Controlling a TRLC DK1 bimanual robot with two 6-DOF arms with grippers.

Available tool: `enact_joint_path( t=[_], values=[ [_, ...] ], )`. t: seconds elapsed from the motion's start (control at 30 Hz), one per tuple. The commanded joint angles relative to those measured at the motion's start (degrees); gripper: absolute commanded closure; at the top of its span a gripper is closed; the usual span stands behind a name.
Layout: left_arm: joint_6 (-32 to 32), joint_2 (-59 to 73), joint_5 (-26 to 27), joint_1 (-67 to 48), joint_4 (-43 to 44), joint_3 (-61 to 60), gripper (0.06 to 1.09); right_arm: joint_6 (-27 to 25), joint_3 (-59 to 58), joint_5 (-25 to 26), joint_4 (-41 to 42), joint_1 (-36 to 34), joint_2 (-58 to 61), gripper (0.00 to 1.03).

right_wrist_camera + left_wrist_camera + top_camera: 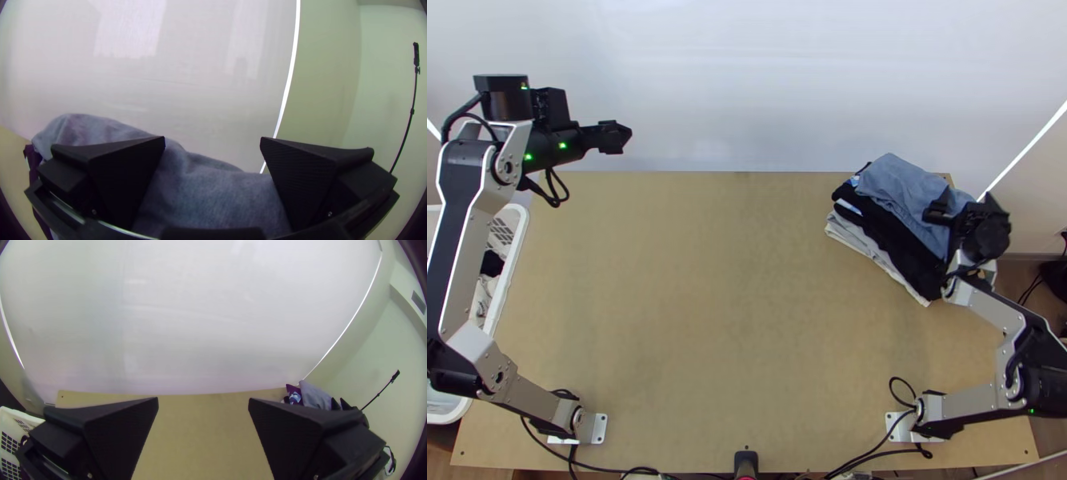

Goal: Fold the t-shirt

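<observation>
One blue-grey garment [907, 192], which I take to be the t-shirt, lies on top of a clothes pile beneath the right gripper [212, 140], its cloth partly framed between those jaws. They stand wide apart and clamp no fabric; whether they touch the cloth beside them, I cannot tell. The garment looks gathered into a compact, slightly rumpled bundle, though the number of folds cannot be made out. Under it, down from the same jaws, come a black garment [887, 232] and a paler grey one [855, 234], stacked in layers.

The left gripper [203, 402] is well apart from the pile, its jaws also spread and free of cloth. Nearer the robot than those jaws, and farther out to the left, a white basket [515, 256] holds more laundry [487, 288].

My judgement is that folding and stacking are essentially finished, if this is the right garment. At most, a light flattening remains, then drawing the right jaws clear of the pile.
</observation>
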Motion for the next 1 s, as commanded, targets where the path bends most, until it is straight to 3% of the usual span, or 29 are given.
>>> enact_joint_path(
  t=[0.0, 0.43, 0.57, 0.73, 0.97],
  values=[
    [0.0, -0.7, -0.2, 0.5, -0.8, -0.1, 0.1, 1.6, -4.5, 1.3, 5.0, 1.8, 5.8, 0.04],
    [0.0, -0.9, -0.2, 0.4, -0.9, -0.2, 0.1, 2.7, -5.5, 1.4, 5.1, 0.9, 10.6, 0.04],
    [0.0, -1.2, -0.1, 0.3, -0.9, -0.4, 0.1, -1.5, -3.6, 1.8, 4.6, 1.7, 1.0, 0.04],
    [-0.5, -2.0, -0.2, 0.4, -0.5, -0.3, 0.1, -4.6, 6.0, 4.1, -1.2, 9.6, -9.7, 0.04],
    [-1.3, -4.6, -0.2, 1.5, -0.5, -3.0, 0.1, -4.9, 17.5, 5.9, 1.5, 19.5, 6.5, 0.04]
  ],
)
